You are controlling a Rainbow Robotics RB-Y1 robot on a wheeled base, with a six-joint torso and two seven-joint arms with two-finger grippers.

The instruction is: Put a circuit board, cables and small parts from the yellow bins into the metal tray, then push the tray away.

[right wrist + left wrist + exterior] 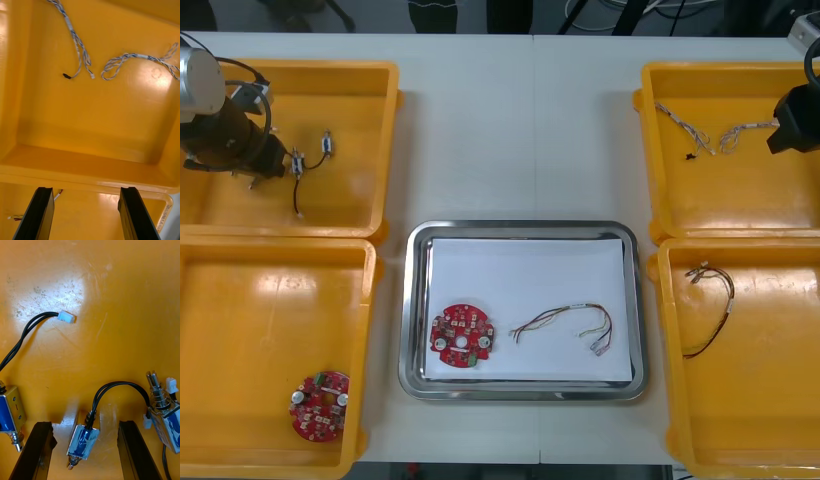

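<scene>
In the far left yellow bin (370,80) my left gripper (286,164) is low and open. Its fingers (41,450) stand either side of a small metal part (83,440) with a black looped lead, not touching it. Two more small metal parts (167,420) (10,413) lie just outside the fingers. My right gripper (782,136) hangs open over the far right bin (660,200), its fingers (137,215) above the bin's floor. Twisted blue and white cables (77,43) (138,58) lie farther in. The metal tray (520,232), white inside, holds a red circuit board (461,335) and a red and yellow cable (565,325).
A second red circuit board (320,405) lies in the near left bin (240,260). The near right bin (780,400) holds a curved cable (710,305). Another small metal part (327,143) sits in the far left bin. Bare table lies beyond the tray between the far bins.
</scene>
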